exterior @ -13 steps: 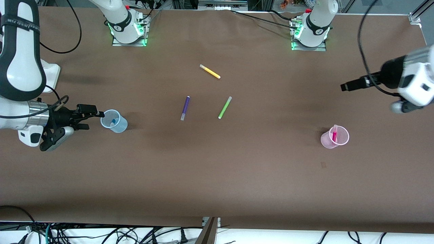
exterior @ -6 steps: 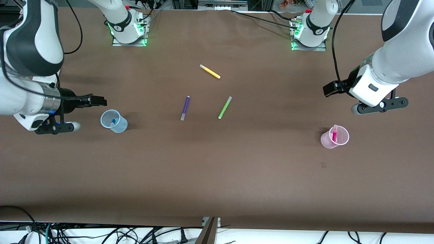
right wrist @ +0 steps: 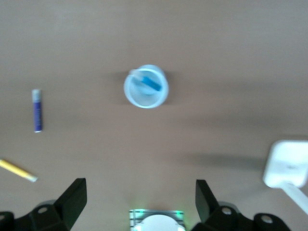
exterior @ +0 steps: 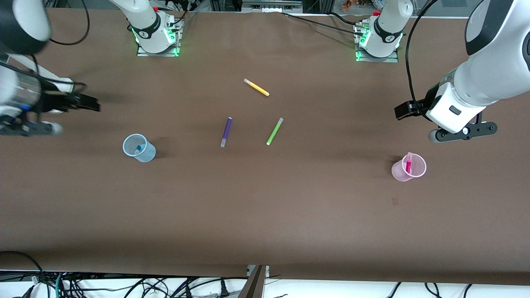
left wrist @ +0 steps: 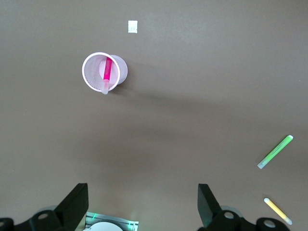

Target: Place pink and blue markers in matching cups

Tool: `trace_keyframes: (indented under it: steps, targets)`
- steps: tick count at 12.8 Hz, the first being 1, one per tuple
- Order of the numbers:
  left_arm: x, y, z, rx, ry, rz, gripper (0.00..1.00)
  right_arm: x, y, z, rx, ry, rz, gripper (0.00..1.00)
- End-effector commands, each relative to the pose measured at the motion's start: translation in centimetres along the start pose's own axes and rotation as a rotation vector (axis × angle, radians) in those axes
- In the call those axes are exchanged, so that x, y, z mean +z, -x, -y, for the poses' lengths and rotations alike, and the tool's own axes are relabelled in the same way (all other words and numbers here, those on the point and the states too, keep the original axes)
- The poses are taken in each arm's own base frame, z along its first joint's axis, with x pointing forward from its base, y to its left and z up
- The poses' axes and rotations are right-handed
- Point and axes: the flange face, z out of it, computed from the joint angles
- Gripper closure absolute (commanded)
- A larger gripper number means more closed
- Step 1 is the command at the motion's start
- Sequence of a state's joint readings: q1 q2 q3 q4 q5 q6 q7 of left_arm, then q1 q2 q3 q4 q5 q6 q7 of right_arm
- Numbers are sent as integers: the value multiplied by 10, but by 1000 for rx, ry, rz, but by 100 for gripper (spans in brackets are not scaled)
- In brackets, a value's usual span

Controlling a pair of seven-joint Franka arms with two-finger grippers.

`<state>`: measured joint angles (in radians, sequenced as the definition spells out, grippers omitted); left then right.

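Note:
The pale pink cup [exterior: 398, 172] stands toward the left arm's end of the table with the pink marker [exterior: 408, 164] upright in it. They also show in the left wrist view, cup [left wrist: 121, 72] and marker [left wrist: 107, 70]. The light blue cup [exterior: 148, 154] stands toward the right arm's end with the blue marker [exterior: 138, 147] inside. They show in the right wrist view too, cup [right wrist: 163, 92] and marker [right wrist: 150, 84]. My left gripper [exterior: 403, 111] is open and empty, raised over bare table beside the pink cup. My right gripper [exterior: 85, 102] is open and empty, raised over bare table beside the blue cup.
A purple marker [exterior: 225, 131], a green marker [exterior: 274, 131] and a yellow marker [exterior: 256, 87] lie in the middle of the table. The two arm bases stand along the table's edge farthest from the front camera. A white block [right wrist: 288, 163] sits at the right arm's end.
My right gripper has drawn back from the blue cup and away from the front camera. My left arm swung in from the table's end, then held almost still. Cups and markers have not moved.

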<state>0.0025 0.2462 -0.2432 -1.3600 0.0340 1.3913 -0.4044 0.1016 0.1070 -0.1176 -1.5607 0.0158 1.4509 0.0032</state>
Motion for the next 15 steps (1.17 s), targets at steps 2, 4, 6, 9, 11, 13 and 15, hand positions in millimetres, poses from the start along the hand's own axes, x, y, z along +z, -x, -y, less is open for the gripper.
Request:
trace_keyframes:
  steps: [2, 4, 6, 9, 11, 13, 15]
  targets:
    - [-4, 1, 7, 16, -15, -13, 0, -26, 33, 13, -22, 61, -63, 0]
    - [-7, 5, 10, 24, -15, -20, 0, -27, 33, 7, -20, 89, -63, 0]
    - [-11, 21, 11, 93, -23, -57, 0, -30, 34, 11, -11, 75, -67, 0]
    - [-8, 37, 21, 195, -29, -118, 0, -31, 32, 12, -7, 52, -54, 0]
    - [-18, 47, 22, 211, -28, -145, 0, -32, 30, 13, -6, 39, -56, 0]
    - [-21, 58, 27, 206, -33, -162, 0, -32, 29, 13, 0, 34, -58, 0]
    - [-23, 64, 31, 201, -38, -154, 0, -32, 29, 11, 1, 35, -58, 0]
